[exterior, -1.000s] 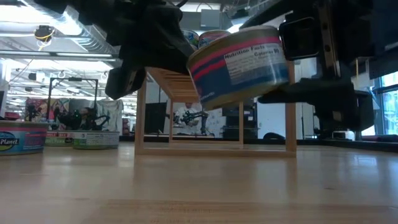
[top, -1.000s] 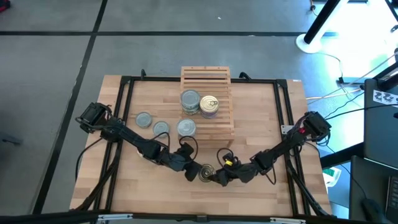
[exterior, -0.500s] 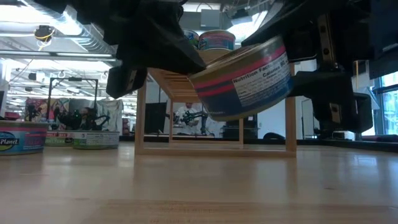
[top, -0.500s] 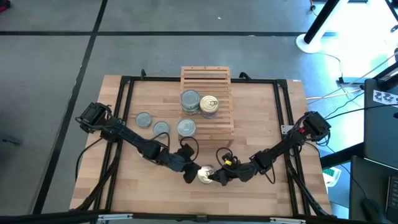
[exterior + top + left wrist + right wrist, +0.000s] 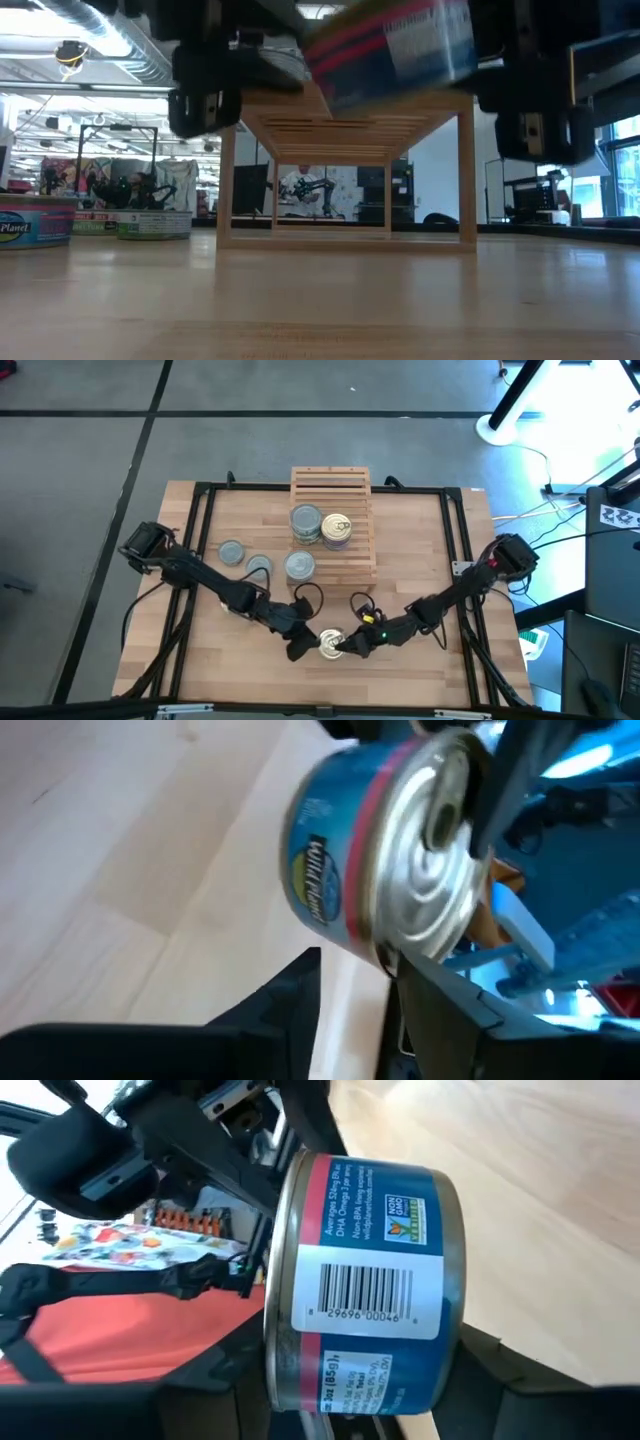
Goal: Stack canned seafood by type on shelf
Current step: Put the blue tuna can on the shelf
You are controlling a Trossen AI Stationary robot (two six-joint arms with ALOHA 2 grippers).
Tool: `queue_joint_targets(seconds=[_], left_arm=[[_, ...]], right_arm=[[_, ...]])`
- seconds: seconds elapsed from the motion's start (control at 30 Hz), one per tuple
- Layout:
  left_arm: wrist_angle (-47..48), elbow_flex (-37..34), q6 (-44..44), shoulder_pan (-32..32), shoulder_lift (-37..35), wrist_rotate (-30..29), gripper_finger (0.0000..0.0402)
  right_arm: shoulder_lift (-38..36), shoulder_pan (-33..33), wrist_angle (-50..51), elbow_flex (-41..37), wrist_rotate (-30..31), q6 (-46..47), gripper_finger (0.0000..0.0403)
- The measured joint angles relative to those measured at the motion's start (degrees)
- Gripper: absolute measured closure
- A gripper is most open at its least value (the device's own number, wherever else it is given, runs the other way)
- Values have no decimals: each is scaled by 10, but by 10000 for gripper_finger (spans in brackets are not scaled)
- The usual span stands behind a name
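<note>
Handover above the near table edge.
Your right gripper (image 5: 343, 648) clamps the golden-topped, blue-and-pink round tin (image 5: 331, 643); your left gripper (image 5: 305, 647), fingers parted, sits beside it.

bright even overhead light, soft shadows; window glare blows out high view's right edge; lifted can (image 5: 392, 48) motion-blurred in low view; wrist shots soft, blurry up close
</note>
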State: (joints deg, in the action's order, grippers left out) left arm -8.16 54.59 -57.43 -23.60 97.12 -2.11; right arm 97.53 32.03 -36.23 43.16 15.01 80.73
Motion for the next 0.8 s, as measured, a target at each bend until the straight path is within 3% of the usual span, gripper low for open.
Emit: queue_joint_targets(seconds=[0.5, 0.8], left_arm=[[25, 0, 123, -22, -97, -20, 303], [16, 0, 211, -36, -98, -70, 314]], right_arm=[[-138, -70, 8, 0, -37, -86, 202], [-225, -143, 128, 1, -42, -137, 205]])
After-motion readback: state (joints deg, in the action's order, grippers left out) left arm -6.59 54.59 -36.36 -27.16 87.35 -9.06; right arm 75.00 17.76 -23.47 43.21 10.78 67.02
